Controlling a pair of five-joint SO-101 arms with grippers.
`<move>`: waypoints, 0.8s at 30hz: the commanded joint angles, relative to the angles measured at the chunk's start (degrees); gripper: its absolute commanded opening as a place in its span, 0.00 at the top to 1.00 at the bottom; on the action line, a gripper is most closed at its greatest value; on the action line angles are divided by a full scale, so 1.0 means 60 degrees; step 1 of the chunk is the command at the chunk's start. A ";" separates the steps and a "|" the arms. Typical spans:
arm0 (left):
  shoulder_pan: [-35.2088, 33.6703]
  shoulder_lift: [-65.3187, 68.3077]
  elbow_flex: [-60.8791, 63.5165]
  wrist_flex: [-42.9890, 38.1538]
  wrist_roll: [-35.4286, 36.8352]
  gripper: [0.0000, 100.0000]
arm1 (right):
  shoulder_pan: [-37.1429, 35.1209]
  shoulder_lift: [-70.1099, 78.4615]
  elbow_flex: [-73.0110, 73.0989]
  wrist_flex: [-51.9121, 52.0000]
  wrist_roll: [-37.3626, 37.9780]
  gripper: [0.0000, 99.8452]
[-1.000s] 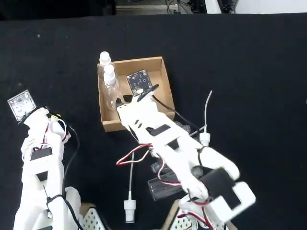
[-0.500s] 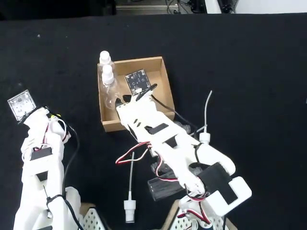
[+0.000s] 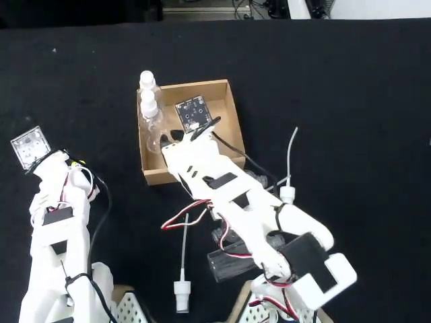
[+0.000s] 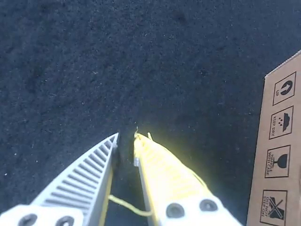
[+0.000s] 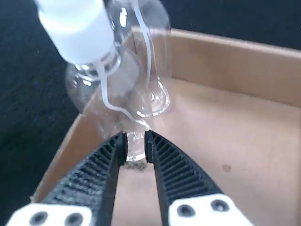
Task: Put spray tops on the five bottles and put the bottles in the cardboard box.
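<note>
The cardboard box (image 3: 231, 111) sits at the table's middle back. Two clear bottles with white spray tops are at its left wall: one (image 3: 149, 114) inside, the other (image 3: 146, 83) at the far corner. My right gripper (image 5: 135, 140) is inside the box, shut with a thin gap, its tips at the base of the nearer bottle (image 5: 101, 75) and holding nothing. In the high view that gripper (image 3: 168, 142) is low by the box's left wall. My left gripper (image 4: 126, 136) is shut and empty over bare black table, with the box's printed side (image 4: 277, 141) beside it.
A loose spray top (image 3: 182, 291) with its tube lies near the front edge, and another spray top (image 3: 287, 195) lies right of the right arm. Clear uncapped bottles (image 3: 225, 264) lie partly under that arm. The left arm (image 3: 57, 202) stands at the far left.
My right arm has edged toward the box's left wall, and the nearer capped bottle has shifted back and left with it. The left arm has not moved.
</note>
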State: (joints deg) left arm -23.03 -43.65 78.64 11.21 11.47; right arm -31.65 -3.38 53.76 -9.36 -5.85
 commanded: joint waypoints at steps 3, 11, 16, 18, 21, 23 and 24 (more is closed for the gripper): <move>-0.0081 -0.0293 -0.0139 -0.0205 0.0044 0.96 | -0.0073 -0.0886 -0.0066 -0.0161 -0.0029 0.95; -0.0081 -0.0293 -0.0139 -0.0205 0.0044 0.96 | 0.0645 -0.2835 -0.0300 0.2857 0.0000 0.95; -0.0081 -0.0293 -0.0139 -0.0205 0.0044 0.96 | 0.1275 -0.5077 -0.1018 0.6198 0.0029 0.95; -0.0081 -0.0293 -0.0139 -0.0190 0.0044 0.96 | 0.1670 -0.6000 -0.1487 0.7766 0.0615 0.95; -0.0081 -0.0293 -0.0139 -0.0161 0.0044 0.96 | 0.2330 -0.7084 -0.2205 1.0051 0.2462 0.94; -0.0081 -0.0293 -0.0139 -0.0161 0.0044 0.96 | 0.2886 -0.7582 -0.2601 1.1531 0.3297 0.90; -0.0081 -0.0293 -0.0139 -0.0161 0.0044 0.96 | 0.3223 -0.7729 -0.2777 1.2220 0.3663 0.86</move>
State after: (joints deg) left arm -23.03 -43.65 78.64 11.21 11.47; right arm -17.49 -44.35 43.03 51.12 9.36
